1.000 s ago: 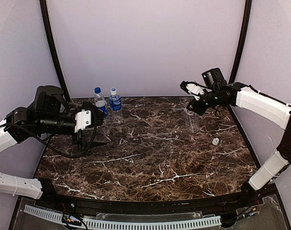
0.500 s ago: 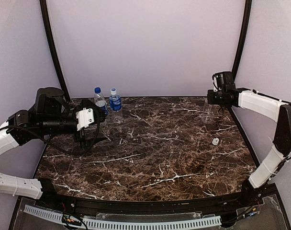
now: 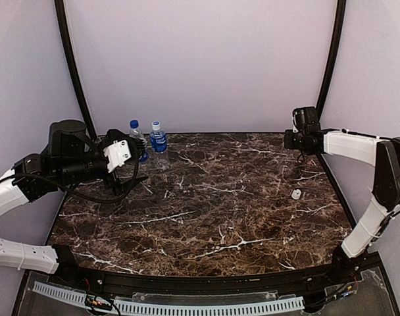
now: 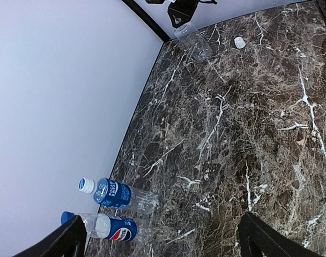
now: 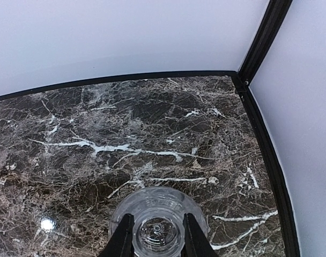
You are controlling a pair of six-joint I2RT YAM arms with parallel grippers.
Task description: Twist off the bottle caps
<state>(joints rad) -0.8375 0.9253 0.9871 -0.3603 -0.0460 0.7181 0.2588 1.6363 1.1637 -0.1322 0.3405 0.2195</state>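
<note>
Two bottles stand at the back left: a Pepsi bottle (image 3: 137,141) (image 4: 112,227) with a blue cap (image 4: 67,217), and a blue-labelled bottle (image 3: 158,141) (image 4: 117,194) with a white cap (image 4: 86,185). My left gripper (image 3: 131,164) (image 4: 163,247) hangs open just in front of them, touching neither. My right gripper (image 3: 297,139) (image 5: 156,238) is shut on the open neck of the plain clear bottle (image 5: 158,199) (image 4: 194,40), near the table's back right corner. A loose white cap (image 3: 296,193) (image 4: 239,42) lies on the marble in front of it.
The dark marble table (image 3: 213,217) ends at a black frame post (image 5: 259,40) and pale walls at the back right. The left arm's cable loops over the table (image 3: 88,204) near the left edge.
My right gripper has carried the plain bottle rightward and back toward the corner. My left gripper has shifted slightly back, closer to the two bottles, staying open.
</note>
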